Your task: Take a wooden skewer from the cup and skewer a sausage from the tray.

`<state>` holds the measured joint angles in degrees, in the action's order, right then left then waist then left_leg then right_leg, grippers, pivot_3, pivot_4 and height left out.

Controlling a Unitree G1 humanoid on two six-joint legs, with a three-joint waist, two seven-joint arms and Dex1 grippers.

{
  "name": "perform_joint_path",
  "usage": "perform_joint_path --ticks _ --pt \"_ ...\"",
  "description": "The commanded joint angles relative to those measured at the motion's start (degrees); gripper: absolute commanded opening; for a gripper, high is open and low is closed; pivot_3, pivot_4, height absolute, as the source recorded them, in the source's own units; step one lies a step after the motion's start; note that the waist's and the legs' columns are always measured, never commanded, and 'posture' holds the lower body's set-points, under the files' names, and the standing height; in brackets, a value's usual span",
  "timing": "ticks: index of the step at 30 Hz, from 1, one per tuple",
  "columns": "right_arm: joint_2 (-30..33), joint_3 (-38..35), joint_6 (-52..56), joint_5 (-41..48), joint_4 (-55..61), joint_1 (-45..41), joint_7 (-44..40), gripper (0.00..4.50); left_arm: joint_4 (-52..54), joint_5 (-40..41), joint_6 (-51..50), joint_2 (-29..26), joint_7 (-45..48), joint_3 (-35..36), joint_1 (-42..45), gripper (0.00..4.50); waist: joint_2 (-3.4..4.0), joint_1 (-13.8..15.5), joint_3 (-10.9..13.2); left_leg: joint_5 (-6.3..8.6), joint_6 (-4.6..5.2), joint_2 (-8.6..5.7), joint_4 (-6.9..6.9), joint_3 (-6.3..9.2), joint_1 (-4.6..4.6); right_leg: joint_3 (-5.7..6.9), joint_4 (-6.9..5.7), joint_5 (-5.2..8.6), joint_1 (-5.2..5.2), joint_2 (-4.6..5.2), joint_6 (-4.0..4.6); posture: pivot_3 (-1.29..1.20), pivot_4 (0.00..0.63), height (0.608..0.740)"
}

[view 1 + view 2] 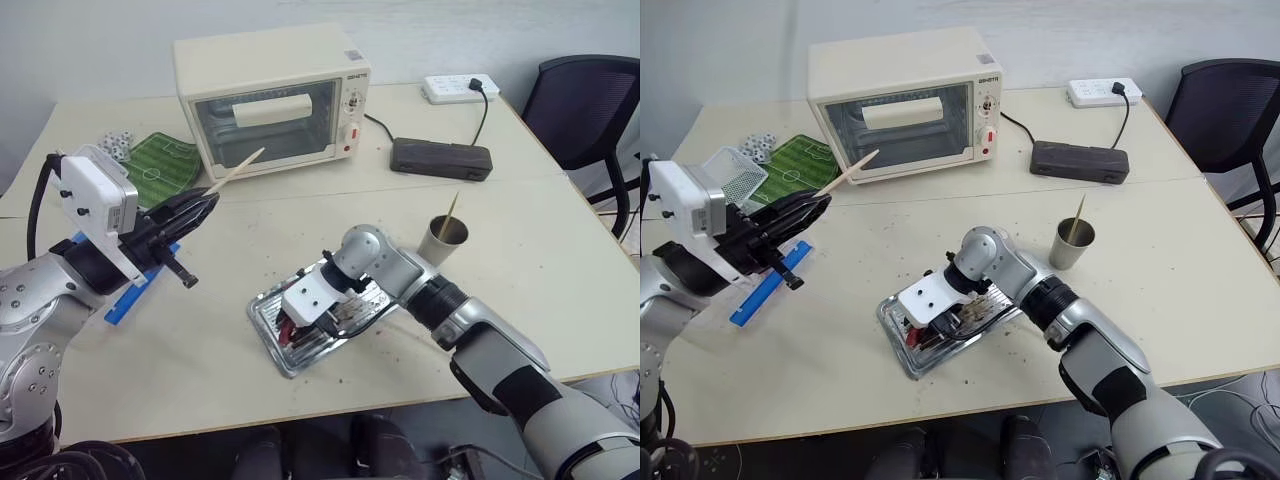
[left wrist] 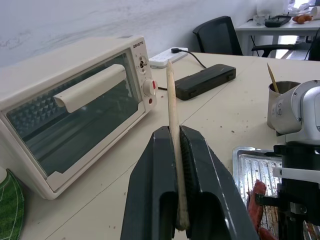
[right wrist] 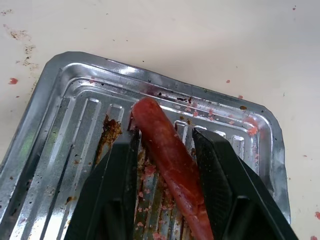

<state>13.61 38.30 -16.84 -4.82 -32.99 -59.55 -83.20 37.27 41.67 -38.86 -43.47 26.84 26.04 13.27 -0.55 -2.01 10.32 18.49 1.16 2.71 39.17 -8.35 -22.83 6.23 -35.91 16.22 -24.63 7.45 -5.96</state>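
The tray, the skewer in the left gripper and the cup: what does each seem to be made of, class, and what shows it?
Tray: shiny ridged metal, bright glints, grease stains.
Skewer: pale matte wood, faint grain.
Cup: probably metal, as its dull grey sheen shows.

Little could be read. The toaster oven point(image 2: 75, 110) carried a short dark brand word at the top of its control panel, above the knobs — its letters stayed too small and soft in every view to spell out with any confidence. Fine markings ringed the knobs, equally unreadable. A small square label sat on the oven's top near its right front corner — its print could not be made out. No other text, number or sign was legible.
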Motion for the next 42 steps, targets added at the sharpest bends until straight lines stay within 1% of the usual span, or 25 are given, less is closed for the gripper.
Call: perform_joint_path --ticks 1,2,8,14,16,18,20,24,26,28,31,37,42 --pt "-0.1 -0.4 0.6 -0.6 1.1 1.0 -1.1 0.58 0.1 0.0 0.9 -0.5 -0.1 0.2 1.0 0.00 0.00 0.0 0.0 0.00 0.00 0.00 0.00 0.00 0.00 0.00 0.00 0.00 0.00 0.00 0.00 0.00 0.150 0.740" --pt "-0.2 -0.6 0.8 -0.6 1.3 1.1 -1.1 0.33 0.0 0.0 1.0 -0.5 -0.1 0.0 1.1 0.00 0.00 0.0 0.0 0.00 0.00 0.00 0.00 0.00 0.00 0.00 0.00 0.00 0.00 0.00 0.00 0.00 0.150 0.740" --pt "0.3 -1.4 2.5 -0.1 3.4 2.5 -1.5 0.33 -0.6 -0.4 1.5 -0.5 0.3 -0.7 1.4 0.00 0.00 0.0 0.0 0.01 -0.01 0.01 -0.01 -0.01 0.03 -0.01 -0.01 0.01 0.00 -0.01 0.01 0.00 0.150 0.740" --pt "2.3 -4.8 11.3 3.2 11.2 3.5 -3.2 0.33 -2.3 -0.6 2.4 -0.8 1.9 -1.9 2.2 0.00 0.00 0.1 0.0 0.01 -0.01 0.00 -0.01 -0.02 0.03 -0.01 -0.02 0.01 0.00 -0.01 0.01 0.00 0.150 0.740" --pt "4.0 -6.6 18.2 5.6 16.6 4.0 -3.9 0.33 -2.9 -0.8 2.7 -1.1 3.3 -2.4 2.5 0.00 0.00 0.2 0.0 0.01 -0.01 -0.01 -0.01 -0.02 0.02 -0.01 -0.02 0.01 0.00 0.00 0.01 0.00 0.150 0.740" --pt "7.1 -9.5 28.8 9.1 24.4 3.9 -4.4 0.33 -3.8 -0.6 2.9 -1.9 5.4 -3.2 3.0 0.00 0.00 0.3 0.0 0.01 -0.01 0.00 0.00 -0.02 0.01 0.00 -0.02 0.01 -0.01 0.00 0.01 0.00 0.150 0.740" --pt "9.9 -11.5 36.0 11.5 30.0 3.6 -4.5 0.33 -4.6 -0.4 3.1 -2.8 7.5 -3.9 3.2 0.00 0.00 0.4 0.0 0.01 -0.01 0.00 0.00 0.00 0.00 0.01 -0.03 0.01 -0.01 0.00 0.01 0.00 0.150 0.740" --pt "18.2 -16.2 53.5 15.4 39.0 1.5 -3.5 0.33 -6.7 -0.1 3.8 -6.4 14.6 -5.5 3.7 0.00 0.00 0.4 0.0 0.02 -0.01 0.00 -0.01 -0.01 -0.01 0.03 0.00 0.02 -0.02 0.00 0.03 0.00 0.150 0.740" --pt "22.3 -17.4 59.5 16.6 41.3 0.7 -2.9 0.33 -7.7 0.2 3.9 -8.0 17.7 -5.9 3.9 0.00 0.00 0.4 0.0 0.02 -0.01 -0.01 0.00 -0.01 -0.04 0.04 0.00 0.03 -0.05 0.01 0.05 0.00 0.150 0.740" --pt "26.9 -18.7 61.1 16.1 41.1 0.0 -2.6 0.33 -8.0 1.2 3.4 -9.4 20.8 -6.4 3.9 0.00 0.00 0.4 0.0 0.02 -0.01 -0.01 -0.02 -0.02 -0.02 0.05 0.01 0.03 -0.05 -0.01 0.06 0.00 0.150 0.740" --pt "30.0 -19.8 62.6 15.4 39.0 -1.2 -0.4 0.33 -7.1 1.7 3.4 -10.5 24.2 -7.5 3.2 0.00 0.00 0.3 0.0 0.03 -0.02 -0.01 -0.03 -0.05 -0.04 0.04 0.03 0.04 -0.08 -0.01 0.06 0.00 0.150 0.740" --pt "31.9 -20.2 63.2 15.9 38.3 -1.5 1.5 0.33 -5.7 2.2 3.2 -9.9 26.4 -9.8 3.5 0.00 0.00 0.3 0.0 0.03 -0.03 0.01 -0.05 -0.13 -0.04 0.00 -0.01 0.04 -0.16 -0.09 0.08 0.00 0.150 0.740" --pt "31.7 -20.7 64.7 17.0 39.5 -1.6 2.9 0.33 -7.6 -0.8 5.9 -9.6 28.9 -13.5 5.2 0.00 0.00 0.4 0.0 0.02 -0.02 -0.02 -0.04 -0.13 -0.06 -0.01 -0.01 0.04 -0.15 -0.06 0.07 0.00 0.150 0.740"
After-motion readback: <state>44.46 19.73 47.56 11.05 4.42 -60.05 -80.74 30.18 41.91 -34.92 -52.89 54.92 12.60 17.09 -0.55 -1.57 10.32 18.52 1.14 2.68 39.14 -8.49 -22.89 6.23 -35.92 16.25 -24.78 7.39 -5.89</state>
